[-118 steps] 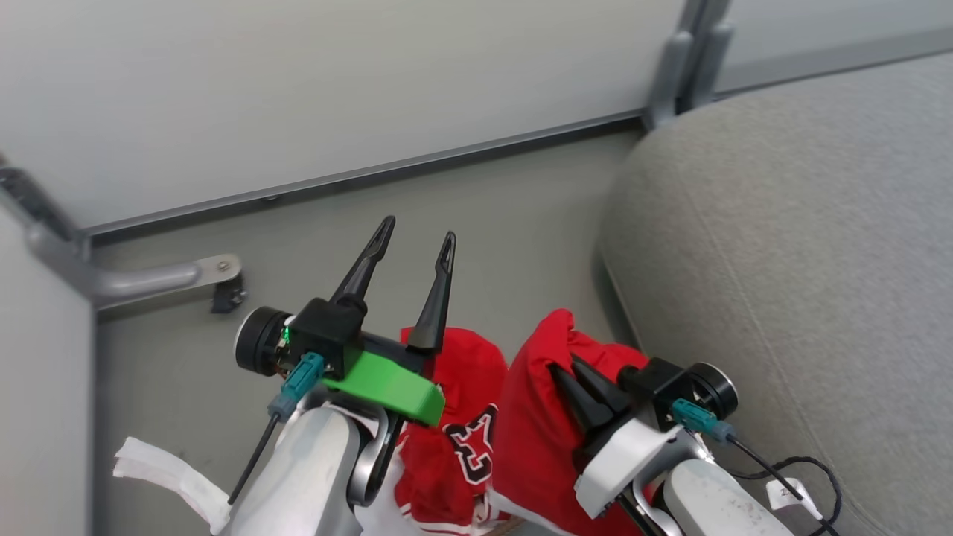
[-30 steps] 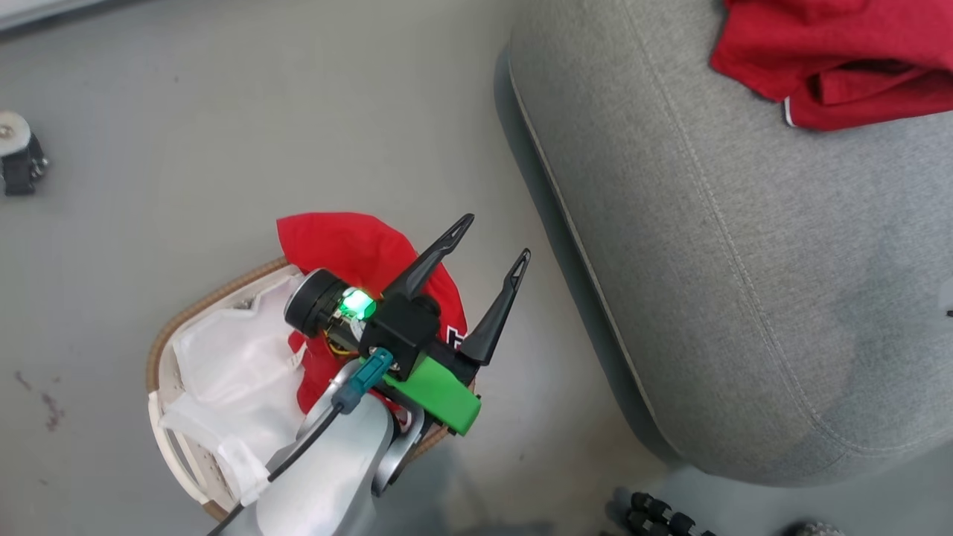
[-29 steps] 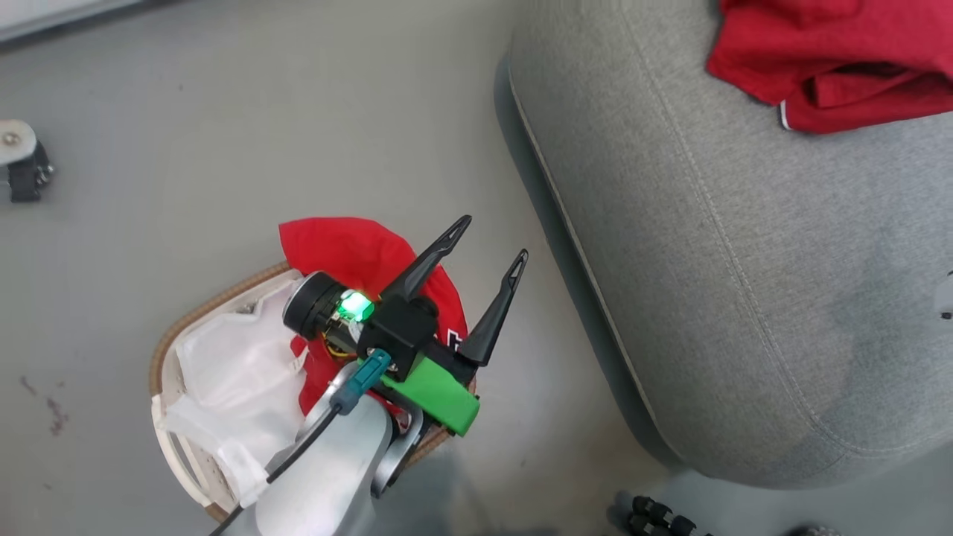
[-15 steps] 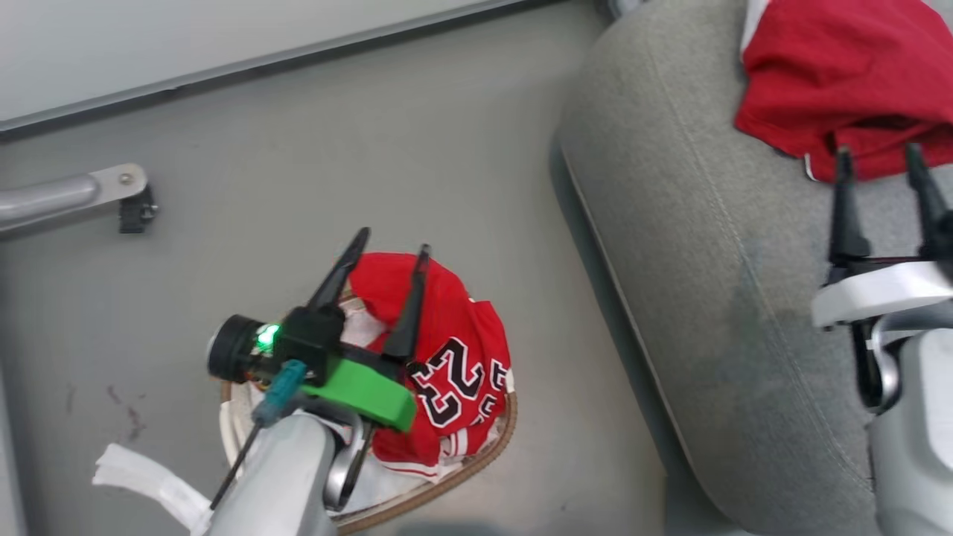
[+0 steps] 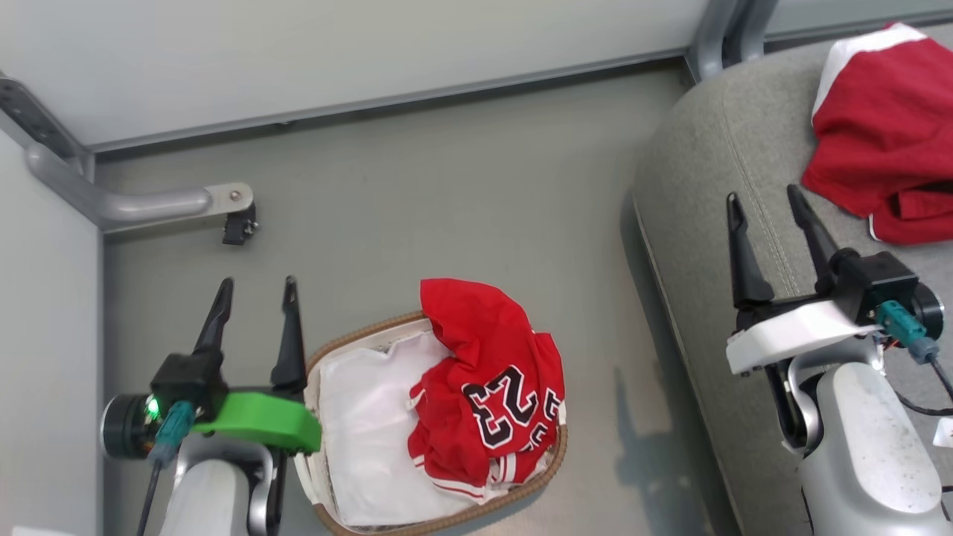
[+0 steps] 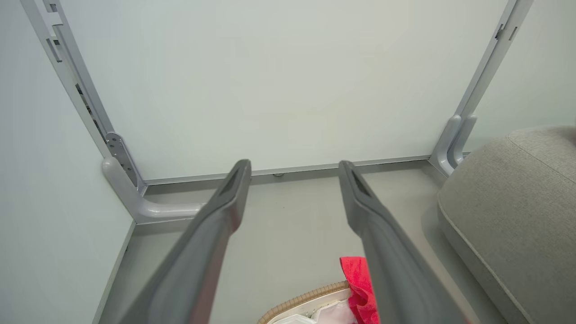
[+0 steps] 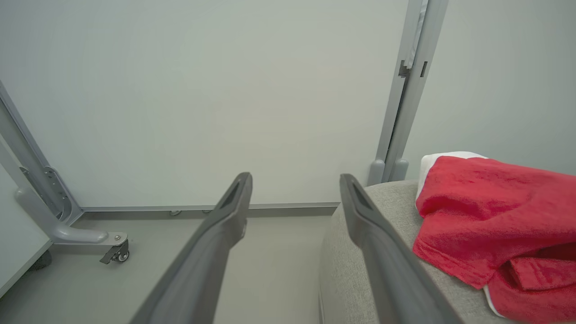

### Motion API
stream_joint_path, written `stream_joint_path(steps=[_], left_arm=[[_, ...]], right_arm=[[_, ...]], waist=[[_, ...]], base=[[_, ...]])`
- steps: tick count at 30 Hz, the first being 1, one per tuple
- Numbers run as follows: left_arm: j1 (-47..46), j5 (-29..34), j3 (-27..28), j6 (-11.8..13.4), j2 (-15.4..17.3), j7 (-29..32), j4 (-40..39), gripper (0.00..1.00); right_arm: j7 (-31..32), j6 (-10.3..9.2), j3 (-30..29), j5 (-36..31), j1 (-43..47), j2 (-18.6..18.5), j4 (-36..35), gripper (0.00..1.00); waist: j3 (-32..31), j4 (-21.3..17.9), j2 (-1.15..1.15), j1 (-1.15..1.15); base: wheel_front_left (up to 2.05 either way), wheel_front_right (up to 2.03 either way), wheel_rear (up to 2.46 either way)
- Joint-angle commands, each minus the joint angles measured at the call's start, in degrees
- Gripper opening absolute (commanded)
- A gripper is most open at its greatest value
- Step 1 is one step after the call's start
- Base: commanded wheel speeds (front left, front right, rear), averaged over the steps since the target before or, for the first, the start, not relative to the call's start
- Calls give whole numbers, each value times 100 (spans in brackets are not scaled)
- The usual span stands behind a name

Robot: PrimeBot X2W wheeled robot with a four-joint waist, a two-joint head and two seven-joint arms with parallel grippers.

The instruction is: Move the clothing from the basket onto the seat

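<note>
The red jersey numbered 23 [image 5: 488, 391] lies crumpled in the right half of the white basket [image 5: 350, 350] with its brown woven rim, one fold draped over the far rim [image 6: 357, 288]. The other red garment with white trim [image 5: 882, 141] rests on the grey seat [image 5: 707, 193], also in the right wrist view [image 7: 486, 211]. My left gripper [image 5: 255, 284] stands open just left of the basket, holding nothing [image 6: 293, 164]. My right gripper [image 5: 764, 197] is open above the seat's left edge, left of the garment [image 7: 294, 176].
A white liner [image 5: 368, 432] covers the basket's left half. A white wall panel with a grey frame stands behind; a frame foot with a caster [image 5: 238, 223] sits on the floor far left. A cable [image 5: 934, 387] trails by my right wrist.
The head camera has swung, shifting the whole picture. My left gripper has moved off the jersey to the basket's left side. My right gripper stands further from the red garment on the seat.
</note>
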Motion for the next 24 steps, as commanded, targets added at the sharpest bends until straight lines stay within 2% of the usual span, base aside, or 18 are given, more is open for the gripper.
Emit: stream_joint_path(steps=[1,11,14,24], left_arm=[[159,59,117,22,-2,4,21,100],[757,148,730,46,-30,3,85,100],[1002,-89,765,79,-33,3,120,100],[1395,-179,673,102,-33,3,4,100]], right_arm=[[-12,-8,42,-21,111,-16,16,100],[-13,-8,145,-13,675,33,167,100],[-13,-8,153,46,861,34,213,100],[-13,-8,196,199,1051,37,203,100]], waist=[[-242,182,0,0],[-668,238,0,0],[-781,209,0,0],[-833,137,0,0]], base=[[0,0,0],[0,0,0],[0,0,0],[0,0,0]])
